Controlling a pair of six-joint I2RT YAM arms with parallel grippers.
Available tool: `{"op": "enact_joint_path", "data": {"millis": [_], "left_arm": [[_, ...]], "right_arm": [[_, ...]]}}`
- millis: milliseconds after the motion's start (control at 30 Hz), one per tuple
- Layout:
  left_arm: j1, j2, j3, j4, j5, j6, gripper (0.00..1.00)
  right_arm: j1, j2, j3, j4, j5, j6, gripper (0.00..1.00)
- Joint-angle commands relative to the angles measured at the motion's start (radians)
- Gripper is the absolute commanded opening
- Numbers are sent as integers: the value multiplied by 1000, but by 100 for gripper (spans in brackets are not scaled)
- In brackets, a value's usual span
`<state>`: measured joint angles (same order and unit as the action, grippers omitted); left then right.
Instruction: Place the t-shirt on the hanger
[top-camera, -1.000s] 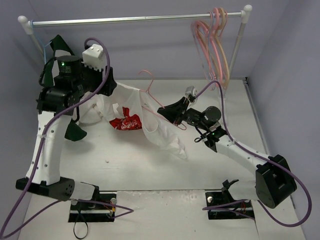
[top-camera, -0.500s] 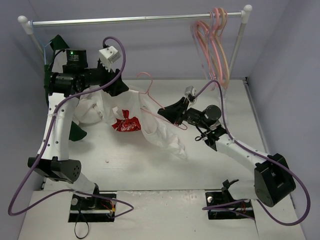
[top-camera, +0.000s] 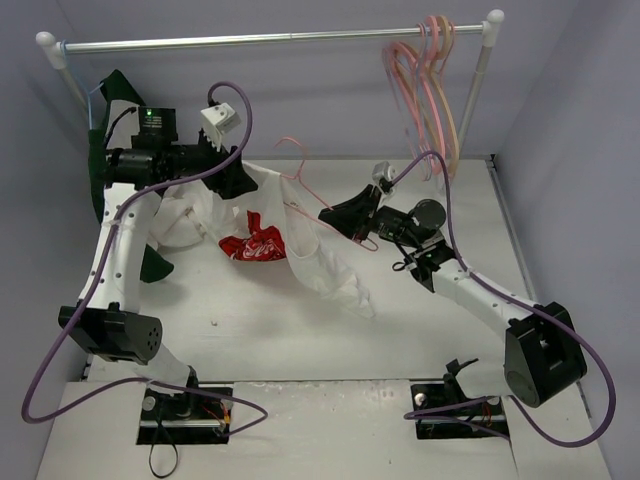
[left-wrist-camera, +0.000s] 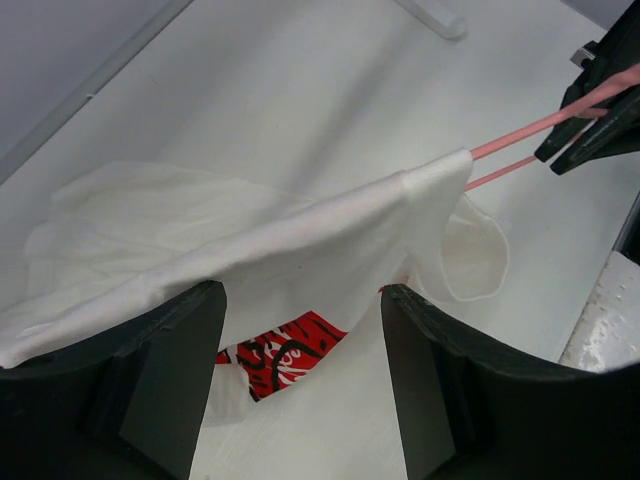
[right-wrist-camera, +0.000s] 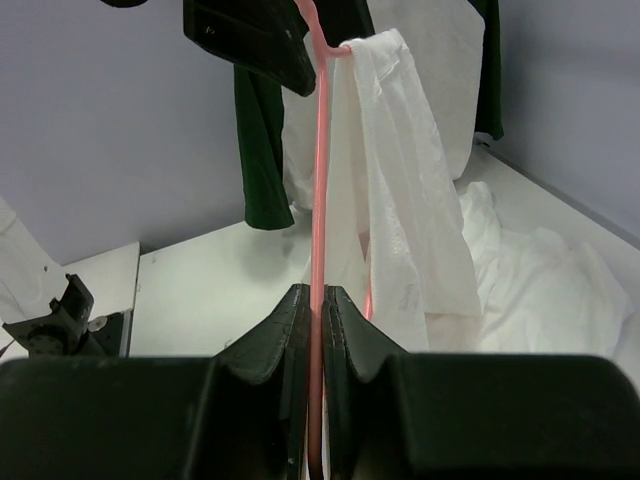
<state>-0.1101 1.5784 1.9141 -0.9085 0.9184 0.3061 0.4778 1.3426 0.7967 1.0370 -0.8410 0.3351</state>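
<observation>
The white t-shirt (top-camera: 330, 275) with its red print (top-camera: 255, 243) hangs half on the thin pink hanger (top-camera: 303, 170), the rest trailing onto the table. My right gripper (top-camera: 330, 217) is shut on the hanger's sloping shoulder arm, holding it up with the t-shirt (right-wrist-camera: 400, 200) draped over its far end. My left gripper (top-camera: 240, 180) is at the shirt's left shoulder. In the left wrist view the left gripper (left-wrist-camera: 300, 295) stands open, a taut fold of the t-shirt (left-wrist-camera: 250, 230) stretching across just beyond its fingertips toward the hanger (left-wrist-camera: 540, 125). The red print (left-wrist-camera: 290, 345) shows below.
A metal rail (top-camera: 270, 40) spans the back, with several pink and peach hangers (top-camera: 430, 90) at its right end. A white shirt with dark green sleeves (top-camera: 110, 100) hangs at the left end, its cloth bunched behind my left arm. Walls close both sides.
My left arm has lowered and swung right, bringing its open gripper to the shirt's shoulder by the hanger. The right gripper with the hanger has barely moved.
</observation>
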Motion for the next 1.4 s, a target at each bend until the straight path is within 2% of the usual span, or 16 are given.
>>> {"op": "enact_joint_path", "data": {"millis": [0, 133, 267, 533, 633, 733, 900, 1033, 1067, 1267, 1367], "left_arm": [[4, -12, 65, 128, -30, -13, 63], [3, 0, 128, 145, -6, -44, 63], [3, -8, 171, 96, 23, -27, 63], [4, -1, 74, 45, 92, 22, 63], [3, 11, 33, 72, 63, 21, 63], [3, 34, 36, 86, 51, 18, 63], [1, 52, 39, 92, 106, -2, 62], [1, 25, -26, 86, 172, -16, 49], [0, 2, -82, 104, 195, -27, 44], [-13, -72, -234, 183, 240, -74, 33], [-13, -103, -282, 226, 270, -114, 22]], "right_arm": [[5, -7, 73, 110, -41, 7, 0], [5, -2, 73, 104, -46, 4, 0], [5, 0, 67, 95, -41, -5, 0], [5, 10, 81, 94, -49, -8, 0], [5, 13, 88, 89, -61, -8, 0], [5, 18, 95, 80, -70, -7, 0], [5, 24, 105, 55, -67, -21, 0], [2, 38, 145, -12, -69, -54, 0], [-1, 50, 153, -14, -70, -54, 0], [-4, 96, 200, -23, -93, -39, 0], [-4, 108, 219, -49, -93, -44, 0]]}}
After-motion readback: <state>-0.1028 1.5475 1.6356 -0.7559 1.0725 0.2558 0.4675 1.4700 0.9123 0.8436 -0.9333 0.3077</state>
